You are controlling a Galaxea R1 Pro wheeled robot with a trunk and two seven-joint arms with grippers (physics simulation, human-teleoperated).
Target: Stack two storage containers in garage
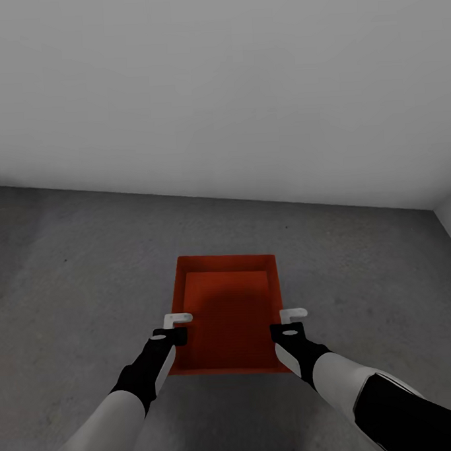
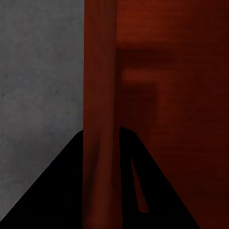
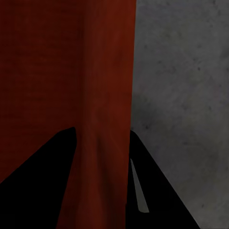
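Container (image 1: 230, 311) near rim partly covered by both arms in head view. Left end effector (image 1: 178, 318) and right end effector (image 1: 294, 313): fingertips overlap the side walls, contact hidden. Both wrist views crop the wall (image 2: 100, 95) (image 3: 105, 95); finger bases are black silhouettes, grip probably closed but unclear. Second container possibly nested inside, can't tell.

Mottled dark grey concrete floor (image 1: 69, 273) under a plain white wall (image 1: 218, 87), evenly lit.
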